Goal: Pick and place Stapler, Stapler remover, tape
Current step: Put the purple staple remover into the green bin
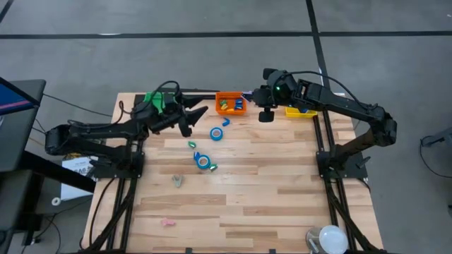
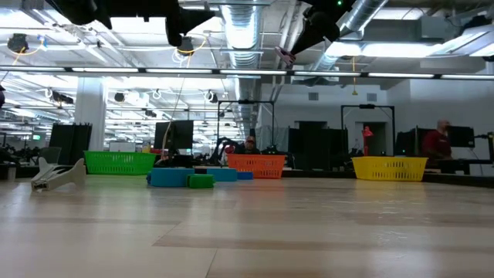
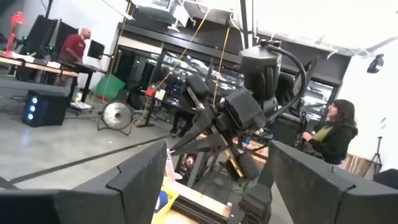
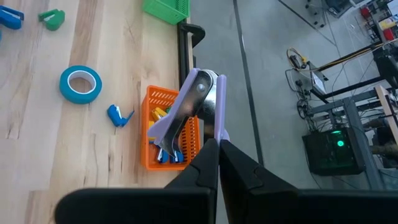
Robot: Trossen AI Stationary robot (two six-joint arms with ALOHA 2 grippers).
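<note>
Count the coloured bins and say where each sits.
3: green bin at the table's far edge by the left arm, orange bin at the middle of that edge, yellow bin under the right arm. None looks hidden.

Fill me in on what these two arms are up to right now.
The right gripper is shut on a purple staple remover, held in the air above the orange bin, which already has small items inside. The left gripper waits open, raised near the green bin. Two blue tape rolls and a few small pieces lie loose on the table.
</note>
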